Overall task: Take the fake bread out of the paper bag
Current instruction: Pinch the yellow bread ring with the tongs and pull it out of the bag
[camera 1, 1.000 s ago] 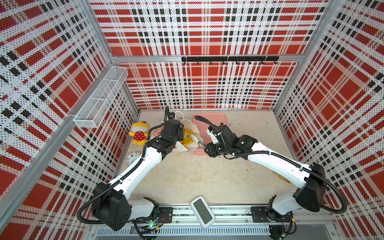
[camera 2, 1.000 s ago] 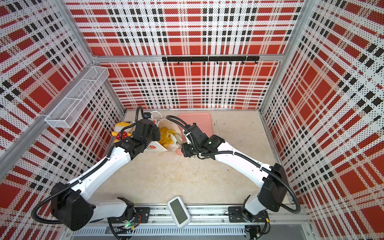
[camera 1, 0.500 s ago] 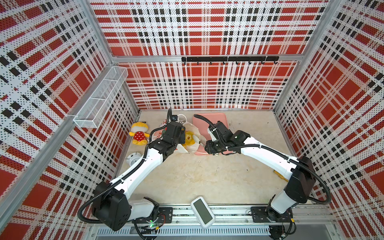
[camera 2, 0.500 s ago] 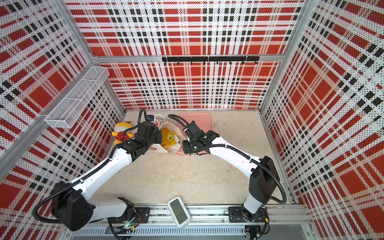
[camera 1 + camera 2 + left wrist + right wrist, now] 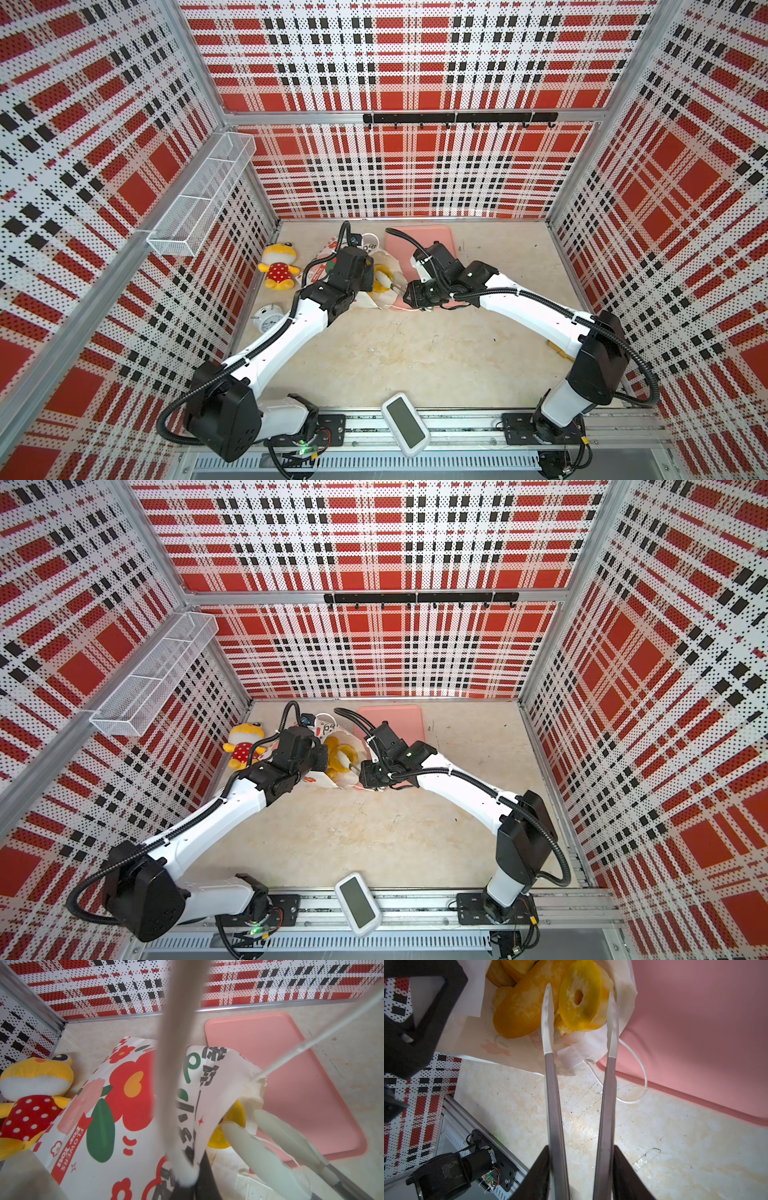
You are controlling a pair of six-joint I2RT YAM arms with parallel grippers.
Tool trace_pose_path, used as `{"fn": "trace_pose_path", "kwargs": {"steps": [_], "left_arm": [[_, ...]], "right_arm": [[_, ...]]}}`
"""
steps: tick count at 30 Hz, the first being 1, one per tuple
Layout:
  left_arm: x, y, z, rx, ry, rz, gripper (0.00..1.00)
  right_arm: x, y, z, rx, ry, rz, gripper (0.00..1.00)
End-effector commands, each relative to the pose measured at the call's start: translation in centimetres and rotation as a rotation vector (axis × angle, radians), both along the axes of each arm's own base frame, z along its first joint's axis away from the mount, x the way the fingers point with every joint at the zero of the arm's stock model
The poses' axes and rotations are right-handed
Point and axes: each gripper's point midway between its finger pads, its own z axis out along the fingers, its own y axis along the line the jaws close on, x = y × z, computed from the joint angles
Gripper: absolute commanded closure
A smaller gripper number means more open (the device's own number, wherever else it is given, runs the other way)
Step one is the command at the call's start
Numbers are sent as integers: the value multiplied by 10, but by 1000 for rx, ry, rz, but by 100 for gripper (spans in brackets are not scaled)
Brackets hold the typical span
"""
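At the bag's open mouth, my right end effector (image 5: pixel 579 989) stands partly open, its white tips either side of a glossy yellow ring cake (image 5: pixel 581 1016), holding nothing. A long golden loaf (image 5: pixel 521 1012) crowds that ring inside the white flowered paper bag (image 5: pixel 473 1028), which lies on the beige bench (image 5: pixel 591 1126). My left end effector (image 5: pixel 185 1174) is shut on the bag's upper lip. The bag's mouth overlaps the pink plastic tray (image 5: pixel 695 1032) at its edge. Bare bench lies open toward my bases.
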Motion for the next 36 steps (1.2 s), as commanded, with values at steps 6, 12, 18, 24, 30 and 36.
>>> {"fn": "trace_pose_path", "kwargs": {"steps": [6,12,18,24,30,36], "left_arm": [[-4,-10,10,-14,-50,-48,100],[-4,-12,11,-10,-50,-54,100],[-5,-17,11,4,-53,-77,100],[-8,-21,8,27,-50,-102,100],[-9,-22,9,41,-56,-92,100],[-5,-17,5,50,-44,-29,100]], "right_arm": [[14,5,-12,31,20,-15,55],[14,7,-25,12,52,-13,57],[18,15,-29,28,55,0,58],[23,17,-44,-3,82,7,64],[20,11,-39,-53,55,11,95],[9,1,-19,-51,-1,13,100]]}}
